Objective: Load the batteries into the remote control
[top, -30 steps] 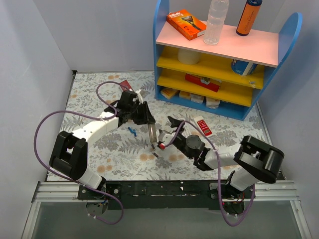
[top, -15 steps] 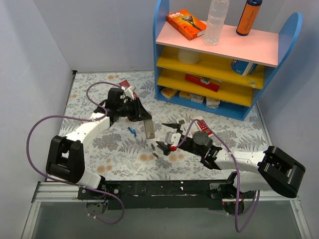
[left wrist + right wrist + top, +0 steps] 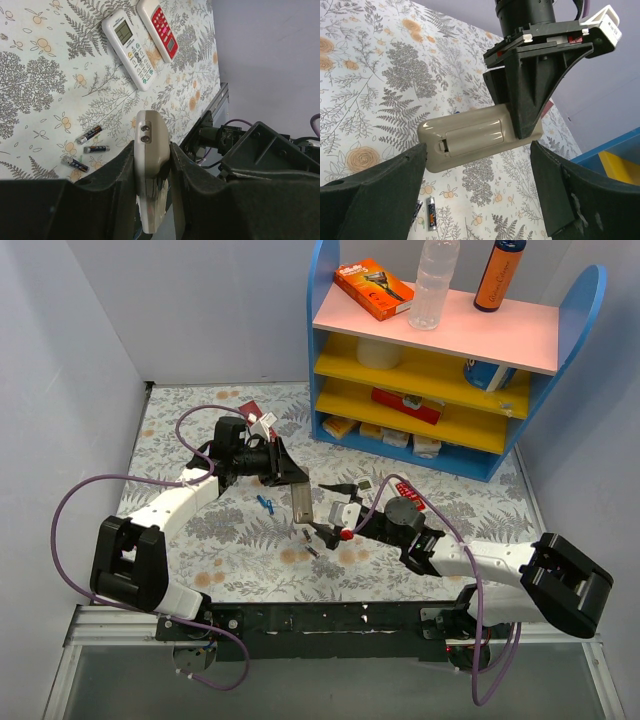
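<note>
My left gripper [image 3: 152, 150] is shut on the sides of a beige remote [image 3: 475, 137] and holds it above the mat. Its back faces the right wrist camera, with the battery cover in place. In the top view the left gripper [image 3: 285, 475] grips that remote [image 3: 300, 502] by its far end. The white remote control with the greenish screen [image 3: 129, 50] lies face up on the mat; my right arm hides most of it in the top view. Three batteries [image 3: 92, 133] lie loose on the mat, near the held remote's lower end [image 3: 306, 536]; two show in the right wrist view [image 3: 430, 212]. My right gripper [image 3: 480, 190] is open and empty just short of the held remote [image 3: 328, 512].
A red-faced remote [image 3: 161, 27] lies beside the white one, also in the top view [image 3: 408, 492]. A small blue clip [image 3: 265, 503] lies left of the held remote. A blue and yellow shelf [image 3: 450, 390] stands at the back right. A red packet [image 3: 250, 410] lies behind the left gripper.
My left gripper rose a little with the beige remote. My right arm rose a little over the mat, its open gripper staying by the remote's near end.
</note>
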{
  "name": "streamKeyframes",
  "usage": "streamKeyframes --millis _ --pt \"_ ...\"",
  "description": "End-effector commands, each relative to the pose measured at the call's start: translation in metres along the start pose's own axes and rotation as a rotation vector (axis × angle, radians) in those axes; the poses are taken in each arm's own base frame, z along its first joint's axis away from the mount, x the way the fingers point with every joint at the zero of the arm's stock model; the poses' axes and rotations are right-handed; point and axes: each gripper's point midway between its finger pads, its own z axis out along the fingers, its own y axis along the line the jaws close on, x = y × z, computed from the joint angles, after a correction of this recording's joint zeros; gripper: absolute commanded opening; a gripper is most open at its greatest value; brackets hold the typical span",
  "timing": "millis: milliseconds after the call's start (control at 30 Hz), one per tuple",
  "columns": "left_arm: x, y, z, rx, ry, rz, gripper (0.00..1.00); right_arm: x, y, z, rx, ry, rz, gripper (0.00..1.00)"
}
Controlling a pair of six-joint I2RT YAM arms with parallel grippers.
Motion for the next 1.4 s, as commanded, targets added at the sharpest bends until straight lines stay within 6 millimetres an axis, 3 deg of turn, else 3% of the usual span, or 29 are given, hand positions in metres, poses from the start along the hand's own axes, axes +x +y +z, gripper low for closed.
streamKeyframes --millis 0,700,1367 --pt "0.000 -0.021 -0.011 0.060 -0.003 0.063 0.00 -0.029 -0.026 0.008 0.055 -0.077 -0.031 0.90" --pt "0.001 -0.031 -0.015 0.096 0.020 0.076 0.00 -0.015 -0.012 0.020 -0.022 -0.039 -0.025 0.89" --pt "0.006 -0.039 -0.015 0.105 0.043 0.101 0.00 -0.010 -0.021 0.025 0.003 -0.029 -0.028 0.89"
